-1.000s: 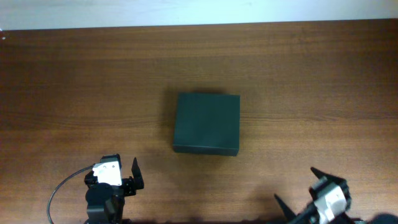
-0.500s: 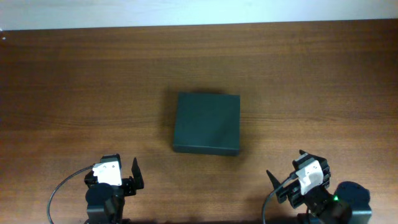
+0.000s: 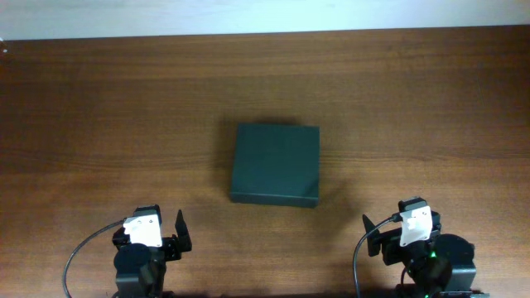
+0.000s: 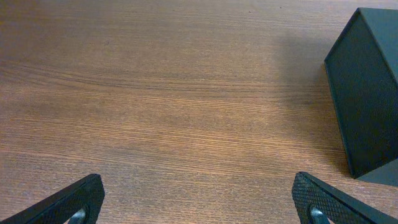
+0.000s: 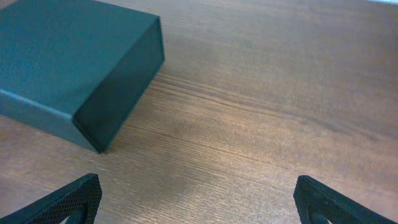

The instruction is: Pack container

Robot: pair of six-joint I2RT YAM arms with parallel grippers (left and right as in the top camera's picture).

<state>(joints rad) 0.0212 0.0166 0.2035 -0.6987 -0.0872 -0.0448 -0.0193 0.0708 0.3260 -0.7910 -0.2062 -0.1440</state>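
The container point(image 3: 275, 164) is a dark green matte box, closed, lying flat at the middle of the wooden table. It shows at the right edge of the left wrist view point(image 4: 368, 93) and at the upper left of the right wrist view point(image 5: 74, 68). My left gripper point(image 3: 157, 222) is open and empty near the front edge, left of the box; its fingertips frame bare wood point(image 4: 196, 202). My right gripper point(image 3: 401, 232) is open and empty near the front edge, right of the box, over bare wood point(image 5: 196, 202).
The brown wooden table point(image 3: 99, 124) spreads all round the box. A pale wall strip point(image 3: 248, 15) runs along the far edge. A grey cable point(image 3: 83, 248) loops beside the left arm.
The right arm has moved up from the frame's bottom right corner, leftward then settled near the front edge, turning to point more straight ahead. The left arm and the box have not moved.
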